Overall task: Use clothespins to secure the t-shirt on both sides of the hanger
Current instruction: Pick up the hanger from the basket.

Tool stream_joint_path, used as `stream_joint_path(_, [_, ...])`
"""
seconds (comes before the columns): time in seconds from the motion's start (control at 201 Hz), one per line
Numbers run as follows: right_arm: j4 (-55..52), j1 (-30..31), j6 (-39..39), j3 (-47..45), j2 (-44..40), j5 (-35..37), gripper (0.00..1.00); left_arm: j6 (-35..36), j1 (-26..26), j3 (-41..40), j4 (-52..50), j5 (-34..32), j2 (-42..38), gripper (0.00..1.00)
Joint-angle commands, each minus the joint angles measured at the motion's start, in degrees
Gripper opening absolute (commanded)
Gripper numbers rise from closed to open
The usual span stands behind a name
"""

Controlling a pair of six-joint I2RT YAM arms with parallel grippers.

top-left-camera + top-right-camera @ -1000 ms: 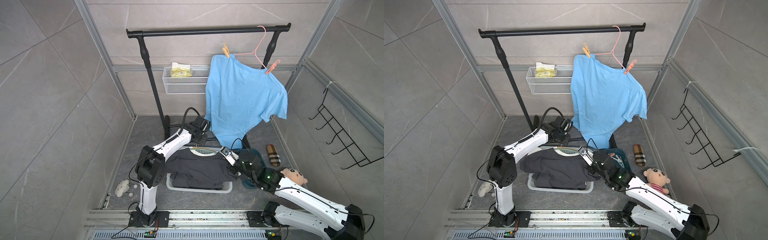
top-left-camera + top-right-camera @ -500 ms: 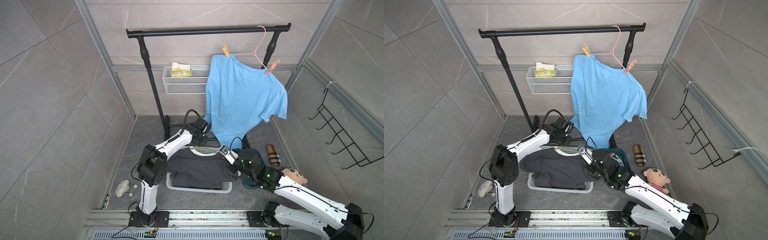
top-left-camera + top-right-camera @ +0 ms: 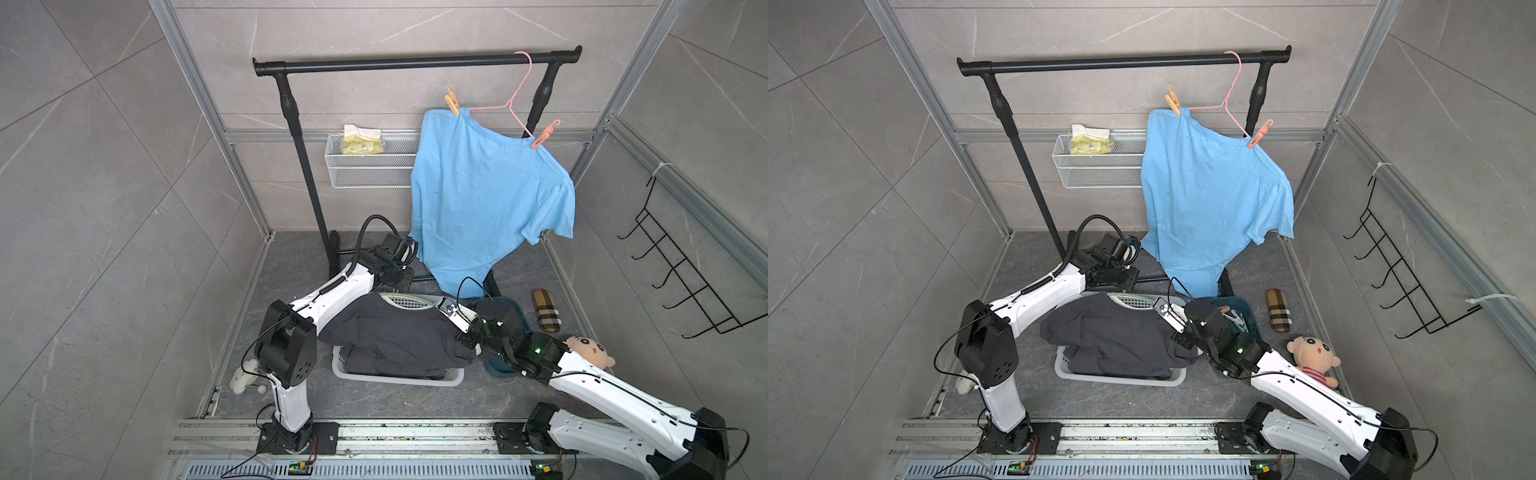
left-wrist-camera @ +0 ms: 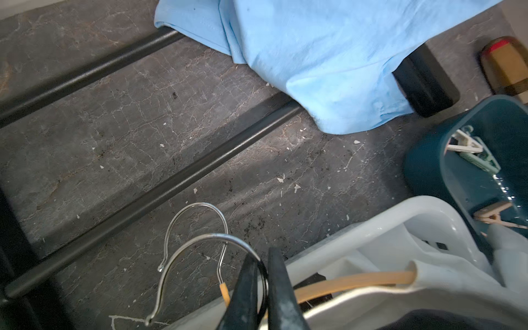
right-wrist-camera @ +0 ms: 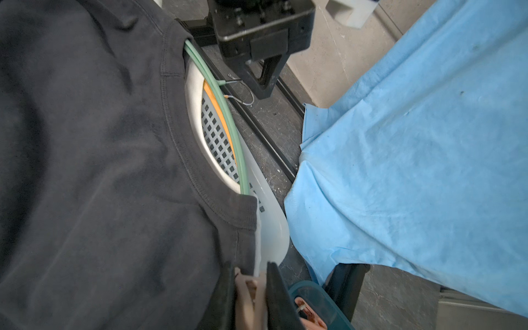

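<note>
- Your left gripper point(image 4: 261, 265) is now pinching shut on a wire hook point(image 4: 200, 238) just beyond the laundry basket point(image 3: 399, 376). A second ago its jaws were standing apart, so this hanger is only now being gripped.
- The dark t-shirt point(image 3: 395, 332) is lying draped over that basket. A green hanger point(image 5: 233, 128) and an orange hanger point(image 5: 219, 114) are showing inside its collar. I cannot tell for sure which one owns the gripped hook.
- Your right gripper point(image 5: 250, 274) is still clamping a tan clothespin point(image 5: 245, 300) at the dark shirt's shoulder edge.
- Spare clothespins point(image 4: 468, 148) are lying in the teal bin point(image 4: 428, 171).
- Further right, the blue t-shirt point(image 3: 486, 187) is hanging from a pink hanger point(image 3: 509, 104) on the black rail point(image 3: 415, 64). A wooden clothespin point(image 3: 452, 99) is pinning one shoulder and a pink clothespin point(image 3: 544, 135) the other, so that garment looks finished.
- With the hook gripped, the dark shirt's hanger is likely being steadied for its first pin.
</note>
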Motion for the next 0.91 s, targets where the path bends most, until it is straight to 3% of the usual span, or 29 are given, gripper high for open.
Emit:
stream_joint_path(0.0, [-0.66, -1.17, -2.53, 2.55, 0.15, -2.33, 0.00, -0.63, -0.21, -0.66, 2.87, 2.96, -4.70, 0.00])
stream_joint_path(0.204, [1.19, -2.08, -4.16, 2.63, 1.41, -6.29, 0.00, -0.96, -0.19, -2.58, 4.60, 4.59, -7.14, 0.00])
stream_joint_path(0.438, [4.67, -3.30, -7.59, 1.08, 4.10, -5.31, 0.00, -1.34, -0.27, -3.92, 6.00, 6.06, -9.03, 0.00])
stream_joint_path(0.901, [11.75, -4.04, -6.97, -3.82, 4.40, -3.94, 0.00, -1.32, -0.37, -5.98, 8.34, 6.44, -10.93, 0.00])
